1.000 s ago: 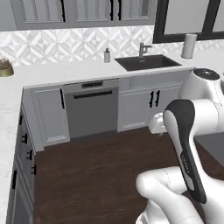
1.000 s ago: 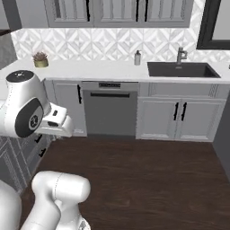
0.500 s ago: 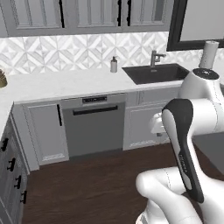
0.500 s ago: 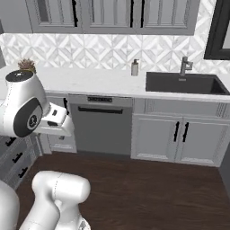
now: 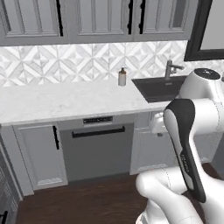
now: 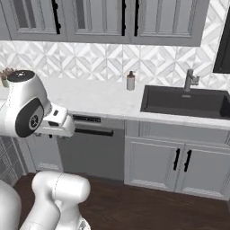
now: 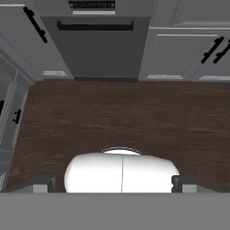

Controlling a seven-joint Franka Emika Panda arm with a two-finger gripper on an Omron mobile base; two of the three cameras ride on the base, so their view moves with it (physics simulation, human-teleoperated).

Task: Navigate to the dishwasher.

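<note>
Grey cabinets and a white counter [image 5: 65, 100] fill the kitchen wall, with the dishwasher [image 5: 97, 151] under the counter at 9 o'clock of the sink [image 6: 186, 102]. Its door looks stiff, heavy and hinged, best taken by the long black handle [image 7: 95, 26]. The gripper [image 7: 114, 183] has its tips wide apart, holding nothing.

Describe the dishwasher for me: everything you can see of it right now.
The dishwasher is a flat, dark-grey panel set under the white counter, flush between paler grey cabinet doors. A long black bar handle runs horizontally near its top, and above it is a lighter control strip with a small dark display. The door is shut and upright. Its bottom edge meets the dark wood floor. Nothing touches its front; the soap bottle stands on the counter above, toward the sink.
</note>
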